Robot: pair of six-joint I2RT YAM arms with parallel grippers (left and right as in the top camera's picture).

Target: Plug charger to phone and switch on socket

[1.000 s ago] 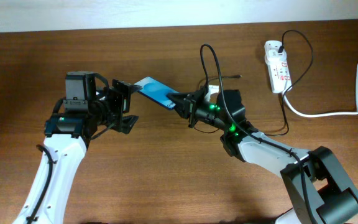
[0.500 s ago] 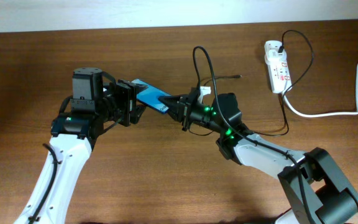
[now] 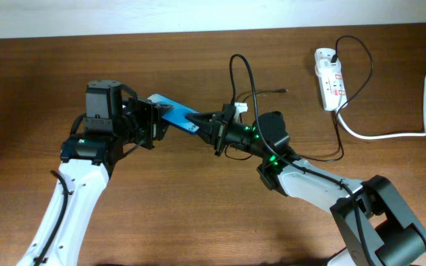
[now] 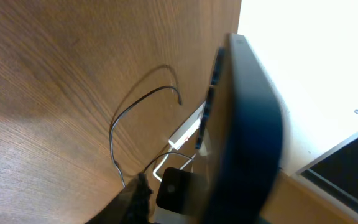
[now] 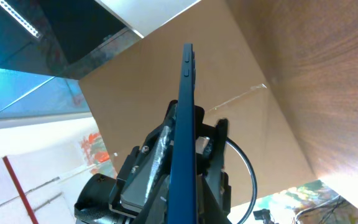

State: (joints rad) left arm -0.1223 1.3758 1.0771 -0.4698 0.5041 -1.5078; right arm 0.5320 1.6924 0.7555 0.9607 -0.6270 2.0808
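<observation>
- The overhead view, like the left wrist view, takes in the socket (image 3: 329,77) and its thick white lead (image 3: 390,134). They are seen at the far right of the table (image 3: 198,222), well apart from both arms.
- There too the charger (image 3: 251,74) is seen looping up beside the right gripper (image 3: 207,125). One thin end is laid on the wood, apart from the phone (image 3: 174,111).
- The phone's blue back is shown from overhead alone. In the right wrist view the phone is seen edge-on as a thin upright line, and in the left wrist view as a dark blurred edge close to the lens.
- The right gripper's jaws are closed on the phone's right end, and the phone is held by them on a diagonal.
- The left gripper (image 3: 152,122) has its jaws set narrow, with one finger on each side of the phone's left end. Whether the pads touch the phone cannot be told.
- The phone is placed between the two grippers, with the socket far off to its right.
</observation>
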